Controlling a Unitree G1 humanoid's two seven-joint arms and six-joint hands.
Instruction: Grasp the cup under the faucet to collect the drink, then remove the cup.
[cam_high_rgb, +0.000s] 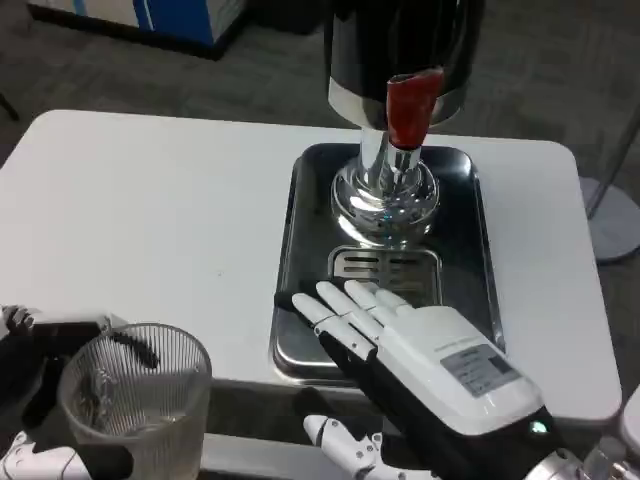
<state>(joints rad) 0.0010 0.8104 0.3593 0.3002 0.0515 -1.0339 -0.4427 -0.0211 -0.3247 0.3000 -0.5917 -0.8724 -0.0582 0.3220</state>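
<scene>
It looked like a lab or office test area: a white rectangular surface (150, 220) stood on grey carpeted floor (120, 80), with a blue-and-white cabinet (150, 15) beyond its far left corner and a round grey stand base (615, 225) off its right edge.

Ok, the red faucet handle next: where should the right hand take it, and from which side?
Judging by its pose, take the red handle near its upper end, from the front: it stands upright and faces the robot, with the dispenser body right behind. The right hand lies open just below.
</scene>
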